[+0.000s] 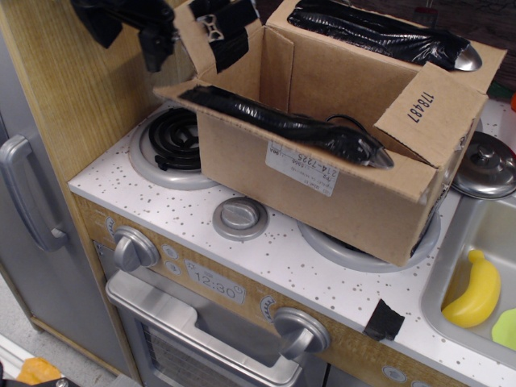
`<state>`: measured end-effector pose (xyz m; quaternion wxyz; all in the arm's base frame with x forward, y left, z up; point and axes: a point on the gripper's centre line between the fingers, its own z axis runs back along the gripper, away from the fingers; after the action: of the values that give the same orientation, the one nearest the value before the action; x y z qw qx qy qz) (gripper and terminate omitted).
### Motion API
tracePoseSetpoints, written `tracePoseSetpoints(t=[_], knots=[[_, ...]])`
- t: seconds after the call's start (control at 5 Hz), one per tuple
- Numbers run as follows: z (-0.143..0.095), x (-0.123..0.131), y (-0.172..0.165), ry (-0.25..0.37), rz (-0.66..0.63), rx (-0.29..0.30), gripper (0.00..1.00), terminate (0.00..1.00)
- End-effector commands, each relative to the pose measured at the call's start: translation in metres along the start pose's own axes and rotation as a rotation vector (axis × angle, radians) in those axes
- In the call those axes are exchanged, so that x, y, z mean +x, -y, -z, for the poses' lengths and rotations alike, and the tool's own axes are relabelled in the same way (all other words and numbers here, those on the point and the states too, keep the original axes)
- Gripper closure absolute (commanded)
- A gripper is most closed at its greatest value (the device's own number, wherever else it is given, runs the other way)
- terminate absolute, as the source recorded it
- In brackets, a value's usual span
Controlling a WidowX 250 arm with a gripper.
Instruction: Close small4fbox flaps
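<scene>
The small4fbox (355, 201) is a brown cardboard box on the toy stove top, its white label (300, 169) facing me. Its flaps are open. The near long flap (282, 125) with its black silver-tipped bar leans outward, away from the opening. The far long flap (379, 32) stands up at the back. The short "178487" flap (423, 105) angles inward over the opening at the right. The left short flap (214, 32) with the black block is raised nearly upright. My black gripper (157, 40) is at the top left, right beside that flap's outer face. Its jaws are too dark to read.
A coil burner (165, 141) lies left of the box and a grey knob (239, 218) in front of it. A pot lid (488, 161) and a sink with a yellow banana (476, 290) are at the right. A wooden side panel (64, 97) rises at the left.
</scene>
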<state>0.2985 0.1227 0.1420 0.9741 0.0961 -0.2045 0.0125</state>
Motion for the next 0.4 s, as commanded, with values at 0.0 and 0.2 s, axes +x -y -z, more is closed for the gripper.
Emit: tracePoseSetpoints(t=[0.0, 0.2], knots=[[-0.03, 0.021, 0.017, 0.131, 0.001, 0.007, 0.0, 0.0], [-0.032, 0.023, 0.03, 0.108, -0.015, -0.025, 0.0, 0.0]])
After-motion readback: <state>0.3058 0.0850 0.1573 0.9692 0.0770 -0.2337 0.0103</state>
